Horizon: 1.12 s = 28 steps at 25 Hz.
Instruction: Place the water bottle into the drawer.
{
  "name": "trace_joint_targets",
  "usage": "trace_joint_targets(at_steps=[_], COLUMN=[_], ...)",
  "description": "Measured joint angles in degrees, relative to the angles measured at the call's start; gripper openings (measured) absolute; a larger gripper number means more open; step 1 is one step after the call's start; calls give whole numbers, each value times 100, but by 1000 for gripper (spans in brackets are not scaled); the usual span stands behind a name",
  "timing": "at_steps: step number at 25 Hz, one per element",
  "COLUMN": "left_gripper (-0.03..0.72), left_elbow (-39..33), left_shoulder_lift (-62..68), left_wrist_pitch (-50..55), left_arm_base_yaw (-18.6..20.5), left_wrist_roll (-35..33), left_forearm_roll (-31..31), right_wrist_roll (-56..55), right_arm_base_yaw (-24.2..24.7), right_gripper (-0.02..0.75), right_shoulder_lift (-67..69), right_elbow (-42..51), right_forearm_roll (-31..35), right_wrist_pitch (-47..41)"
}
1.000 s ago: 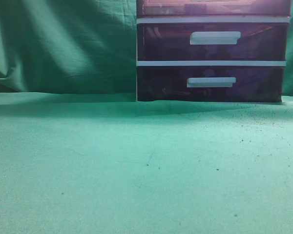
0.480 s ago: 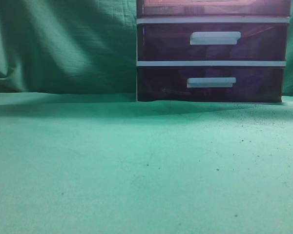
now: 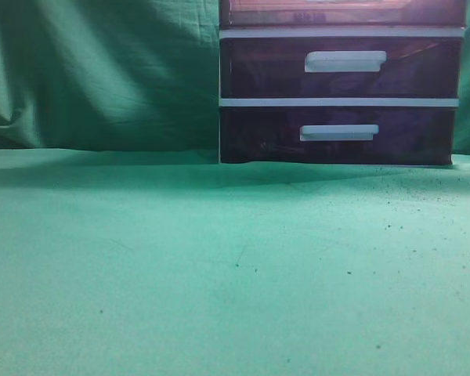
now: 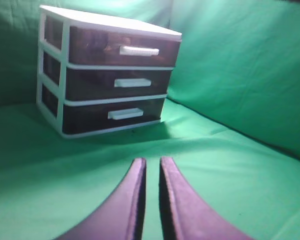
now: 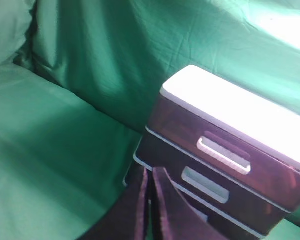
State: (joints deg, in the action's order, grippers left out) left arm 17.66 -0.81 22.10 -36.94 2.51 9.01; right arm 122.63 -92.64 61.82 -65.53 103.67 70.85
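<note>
Nothing has shifted on the green cloth [image 3: 219, 266] in the exterior view since a second ago, and no bottle shows in any of my views. My target, the top drawer [image 4: 124, 47], sits pushed in flush at the head of the white-framed unit [image 4: 52, 75], its front a translucent reddish-brown with one white bar handle [image 4: 139, 50]; I count three drawers, each with one handle. My left gripper [image 4: 151, 172] has its fingers nearly together with a thin gap and nothing between, and my right gripper [image 5: 150, 182] is pressed together, empty, well back from the unit.
</note>
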Motion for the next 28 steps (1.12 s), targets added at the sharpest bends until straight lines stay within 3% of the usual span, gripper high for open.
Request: trace_joint_targets(at_steps=[5,12,28], left_gripper=[69,69,69], left_elbow=[-1038,-1885,-1900], left_shoulder_lift=[-9,-9,-9], left_wrist_pitch=[-647,-726,-617], left_arm_base_yaw=[0,0,0], left_wrist_roll=[64,64,64], left_forearm_roll=[17,86,64], right_wrist_roll=[-229,-291,-291], right_arm_base_yaw=[-191,-191,-191], right_gripper=[0,0,0], right_shoulder_lift=[-15,-15,-15], right_elbow=[0,0,0], right_forearm_roll=[0,0,0], right_wrist_pitch=[10,10,10])
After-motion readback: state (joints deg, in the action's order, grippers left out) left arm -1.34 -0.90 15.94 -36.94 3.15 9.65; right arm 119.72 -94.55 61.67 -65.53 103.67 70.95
